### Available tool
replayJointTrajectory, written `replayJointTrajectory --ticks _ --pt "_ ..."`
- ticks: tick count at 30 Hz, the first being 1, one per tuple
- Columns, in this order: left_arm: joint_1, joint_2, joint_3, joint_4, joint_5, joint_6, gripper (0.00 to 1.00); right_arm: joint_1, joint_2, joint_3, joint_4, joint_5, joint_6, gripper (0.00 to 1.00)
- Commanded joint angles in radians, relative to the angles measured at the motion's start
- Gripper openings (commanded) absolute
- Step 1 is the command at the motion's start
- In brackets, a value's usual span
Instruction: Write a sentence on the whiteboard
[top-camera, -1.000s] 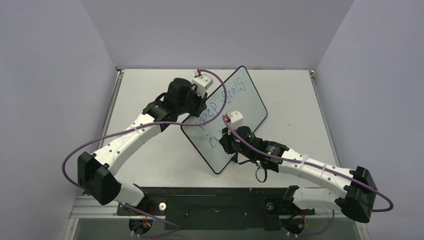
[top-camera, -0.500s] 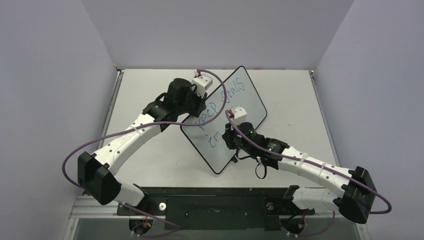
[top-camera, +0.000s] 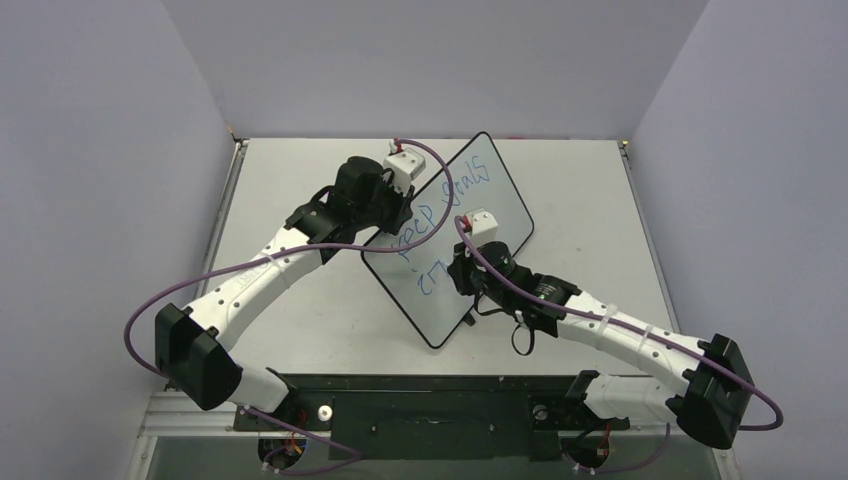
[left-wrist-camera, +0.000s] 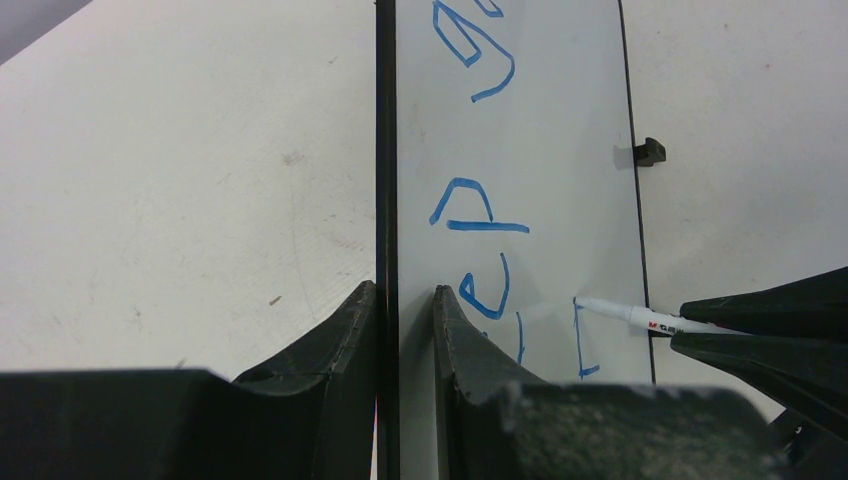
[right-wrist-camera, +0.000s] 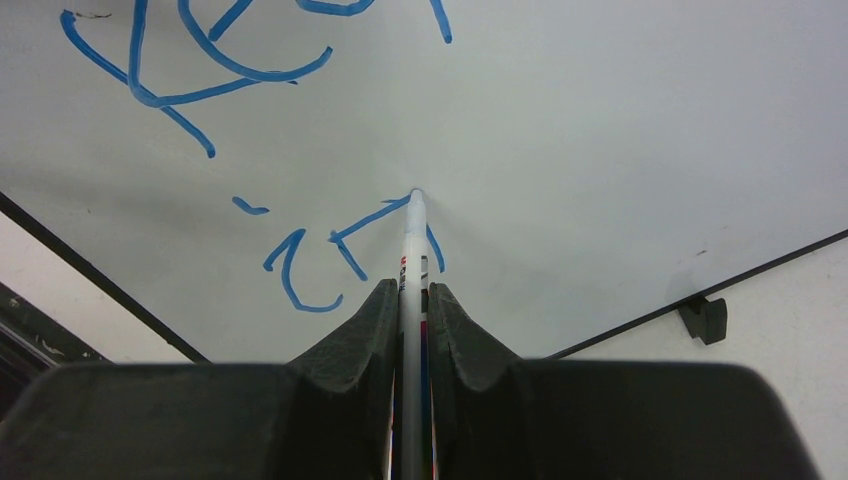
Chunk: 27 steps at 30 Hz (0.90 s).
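Observation:
The whiteboard (top-camera: 505, 205) lies tilted across the table's middle, white with a thin black rim. My left gripper (left-wrist-camera: 404, 296) is shut on its left edge (left-wrist-camera: 386, 150). Blue lettering (top-camera: 440, 205) reads roughly "keep goals" on one line, with "in" strokes (right-wrist-camera: 300, 270) begun below it. My right gripper (right-wrist-camera: 411, 292) is shut on a white marker (right-wrist-camera: 412, 250). The marker tip touches the board at the top of a fresh stroke (right-wrist-camera: 375, 220). The marker also shows in the left wrist view (left-wrist-camera: 625, 313).
A small black clip foot (left-wrist-camera: 650, 152) sits on the board's right edge; another (right-wrist-camera: 706, 318) shows in the right wrist view. Pale lavender walls close in the table (top-camera: 290, 190) at left, back and right. Purple cables loop from both arms.
My right gripper has moved up and to the right along the board with the marker, adding a stroke to the second line. The left arm and the board have not moved.

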<state>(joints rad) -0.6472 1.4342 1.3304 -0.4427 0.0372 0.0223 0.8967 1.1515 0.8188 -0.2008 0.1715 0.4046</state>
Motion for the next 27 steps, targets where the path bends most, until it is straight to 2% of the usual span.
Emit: replayJointTrajectory --ticks 1,10,23,27 --pt "-0.045 0.005 -0.027 -0.123 0.068 0.048 0.00 -0.006 -0.061 0.022 0.006 -0.013 0.013 0.00" --pt "-0.044 0.004 -0.026 -0.124 0.064 0.049 0.00 -0.025 -0.190 0.031 -0.029 -0.025 0.035 0.00" --pt "-0.046 -0.023 -0.037 -0.112 0.063 0.051 0.00 -0.136 -0.139 0.030 -0.016 -0.057 -0.003 0.00" --pt "-0.049 -0.032 -0.042 -0.107 0.065 0.050 0.00 -0.227 -0.137 0.016 0.011 -0.170 0.017 0.00"
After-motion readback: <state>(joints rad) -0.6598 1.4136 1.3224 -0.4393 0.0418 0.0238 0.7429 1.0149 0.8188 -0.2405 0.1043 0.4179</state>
